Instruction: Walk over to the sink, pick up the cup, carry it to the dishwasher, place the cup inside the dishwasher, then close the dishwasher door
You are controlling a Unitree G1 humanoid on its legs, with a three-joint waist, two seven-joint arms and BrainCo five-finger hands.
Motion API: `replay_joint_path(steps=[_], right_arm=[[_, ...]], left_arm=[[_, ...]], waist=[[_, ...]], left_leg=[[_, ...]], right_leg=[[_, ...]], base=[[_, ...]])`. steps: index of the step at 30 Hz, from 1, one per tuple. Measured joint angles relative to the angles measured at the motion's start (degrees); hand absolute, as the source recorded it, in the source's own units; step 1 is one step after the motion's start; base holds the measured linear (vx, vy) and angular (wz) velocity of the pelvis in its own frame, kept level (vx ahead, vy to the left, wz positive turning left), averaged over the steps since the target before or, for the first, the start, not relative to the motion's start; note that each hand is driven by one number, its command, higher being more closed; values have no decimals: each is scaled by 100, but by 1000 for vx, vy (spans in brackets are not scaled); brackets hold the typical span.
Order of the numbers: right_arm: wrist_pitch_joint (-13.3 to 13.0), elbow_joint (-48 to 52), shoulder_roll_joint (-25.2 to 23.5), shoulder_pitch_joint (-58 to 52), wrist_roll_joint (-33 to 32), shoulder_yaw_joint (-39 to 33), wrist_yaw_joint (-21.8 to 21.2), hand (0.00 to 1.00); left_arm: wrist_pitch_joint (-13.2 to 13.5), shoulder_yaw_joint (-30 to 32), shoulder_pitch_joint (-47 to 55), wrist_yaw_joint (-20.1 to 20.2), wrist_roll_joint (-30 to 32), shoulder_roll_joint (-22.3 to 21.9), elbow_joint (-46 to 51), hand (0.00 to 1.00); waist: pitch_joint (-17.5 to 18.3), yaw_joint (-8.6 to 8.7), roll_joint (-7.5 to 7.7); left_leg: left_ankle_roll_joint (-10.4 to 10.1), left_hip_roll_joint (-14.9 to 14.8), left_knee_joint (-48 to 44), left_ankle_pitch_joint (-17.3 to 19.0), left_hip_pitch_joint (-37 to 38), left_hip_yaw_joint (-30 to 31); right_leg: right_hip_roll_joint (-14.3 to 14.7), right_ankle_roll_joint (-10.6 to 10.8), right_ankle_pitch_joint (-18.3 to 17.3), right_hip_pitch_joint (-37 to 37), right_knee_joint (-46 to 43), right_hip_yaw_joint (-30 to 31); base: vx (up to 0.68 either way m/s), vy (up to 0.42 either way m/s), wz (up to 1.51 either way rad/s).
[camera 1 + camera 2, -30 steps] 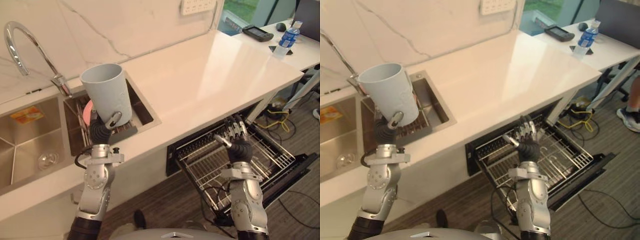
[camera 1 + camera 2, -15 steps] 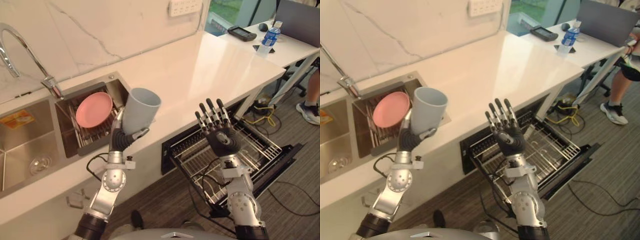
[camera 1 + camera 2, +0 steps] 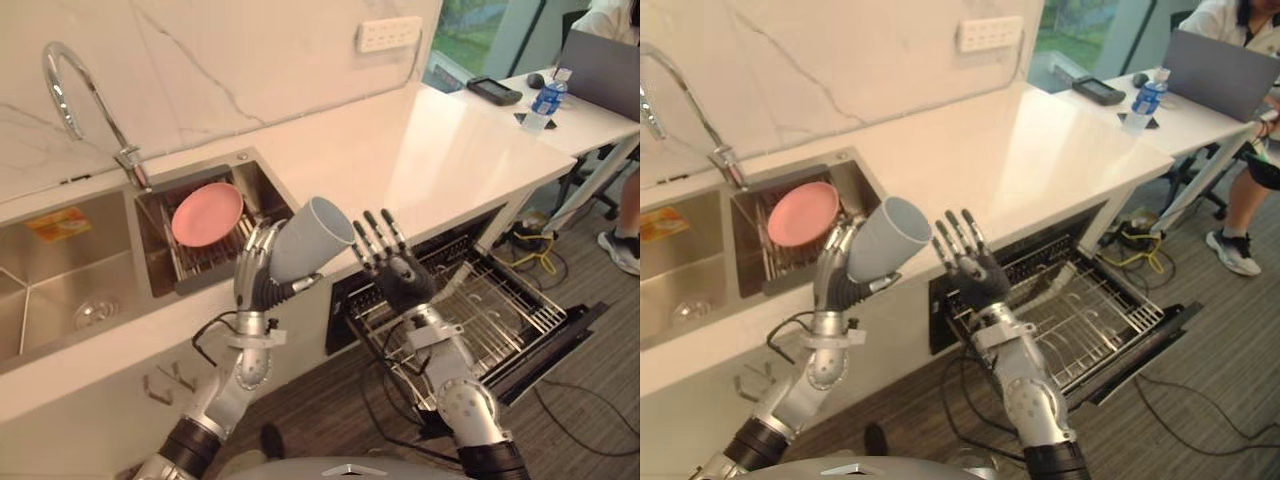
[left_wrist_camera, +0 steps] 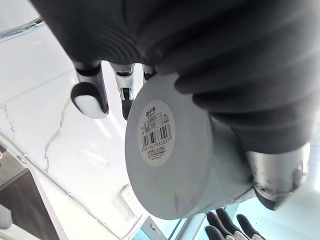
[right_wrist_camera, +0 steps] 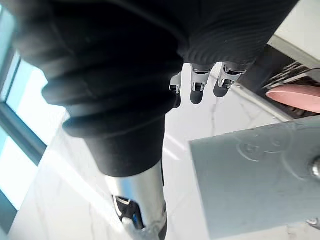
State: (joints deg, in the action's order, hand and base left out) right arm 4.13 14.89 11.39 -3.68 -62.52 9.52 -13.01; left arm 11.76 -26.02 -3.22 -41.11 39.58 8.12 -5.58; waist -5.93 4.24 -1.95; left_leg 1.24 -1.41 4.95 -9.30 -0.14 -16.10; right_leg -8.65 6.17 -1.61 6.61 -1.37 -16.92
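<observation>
Left hand (image 3: pixel 258 280) curled round tilted cup (image 3: pixel 310 240); right hand (image 3: pixel 405 275) splayed, empty. Swing cup over dishwasher rack (image 3: pixel 490 305), grip firm, lower mouth-down.

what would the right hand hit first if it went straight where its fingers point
Probably the marble wall behind the counter: the open right hand aims up and away, and the cup in the left hand sits beside that line. Depth is unclear.
</observation>
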Motion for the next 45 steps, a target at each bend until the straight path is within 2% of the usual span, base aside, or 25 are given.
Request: replay_joint_path(steps=[6, 9, 19, 22, 26, 28, 29, 31, 34, 36, 39, 41, 45], right_arm=[[-119, -9, -138, 229, 577, 406, 610, 0], [-120, -25, -172, 545, 727, 596, 890, 0], [-131, -103, -182, 767, 845, 1047, 1575, 0], [-140, -185, -185, 808, 847, 1120, 1685, 0], [-149, -232, -187, 943, 886, 1328, 1868, 0], [-172, -232, -187, 955, 881, 1360, 1946, 0], [-205, -232, -182, 975, 874, 1411, 1972, 100], [-293, -232, -182, 1018, 761, 1492, 2003, 100], [-319, -241, -178, 1136, 554, 1502, 2190, 100], [-427, -241, -176, 1163, 536, 1506, 2210, 100], [-513, -241, -172, 1162, 432, 1545, 2228, 100], [-703, -240, -170, 1169, 308, 1683, 2344, 100], [-857, -241, -170, 1171, -226, 1731, 2373, 100]], left_arm=[[-242, -354, 0, -90, 0, -1, -12, 100], [-459, -462, -3, -232, -2, -12, -16, 100], [-921, -648, -79, -713, 24, -13, -27, 100], [-1071, -684, -79, -810, 154, -12, -63, 100], [-1351, -764, -88, -1147, 342, -13, -74, 100], [-1404, -791, -98, -1193, 346, -13, -74, 100], [-1437, -795, -98, -1238, 355, -12, -74, 100], [-1530, -791, -125, -1359, 442, -11, -72, 100], [-1684, -818, -326, -1363, 443, 11, -69, 100], [-1740, -876, -429, -1377, 443, 36, -69, 100], [-1752, -916, -443, -1454, 442, 38, -69, 100], [-1752, -950, -443, -1575, 443, 39, -72, 100], [-1745, -1009, -465, -1700, 449, 39, -68, 100]], waist=[[94, -49, 0], [104, -89, 0], [138, -110, -13], [192, -148, -32], [220, -175, -59], [220, -206, -60], [220, -219, -60], [221, -226, -60], [221, -239, -60], [221, -238, -60], [221, -231, -60], [221, -239, -61], [222, -276, -63]], left_leg=[[37, 28, 0, -33, -85, 45], [44, 25, -1, -56, -82, 52], [21, 23, 0, -102, -76, 207], [23, 24, 0, -101, -77, 213], [31, 24, 0, -95, -79, 215], [30, 24, 0, -95, -80, 218], [29, 24, 0, -96, -79, 219], [25, 24, 0, -99, -78, 220], [-2, 27, 0, -118, -78, 229], [-2, 28, 0, -119, -79, 229], [-2, 27, 0, -118, -84, 230], [-2, 20, 0, -118, -100, 237], [-3, 20, 0, -119, -118, 250]], right_leg=[[-5, -4, 64, -26, 36, -95], [-3, -1, 74, -18, 41, -104], [5, -2, 73, 44, -3, -224], [8, -4, 75, 48, -5, -229], [11, -3, 74, 55, -4, -238], [11, -2, 74, 57, -4, -242], [10, -3, 74, 60, -4, -243], [10, -4, 75, 63, -3, -243], [10, -5, 76, 71, -3, -249], [11, -5, 76, 70, -2, -249], [11, -5, 76, 66, 2, -248], [11, -5, 76, 52, 8, -249], [10, -2, 73, 40, 13, -253]], base=[[20, 10, 5], [34, 3, 3], [3, 8, 7], [0, 0, 0], [0, 0, 0], [0, 0, 0], [0, 0, 0], [0, 0, 0], [0, 0, 0], [0, 0, 0], [12, 0, 0], [38, -2, 1], [0, 0, 0]])
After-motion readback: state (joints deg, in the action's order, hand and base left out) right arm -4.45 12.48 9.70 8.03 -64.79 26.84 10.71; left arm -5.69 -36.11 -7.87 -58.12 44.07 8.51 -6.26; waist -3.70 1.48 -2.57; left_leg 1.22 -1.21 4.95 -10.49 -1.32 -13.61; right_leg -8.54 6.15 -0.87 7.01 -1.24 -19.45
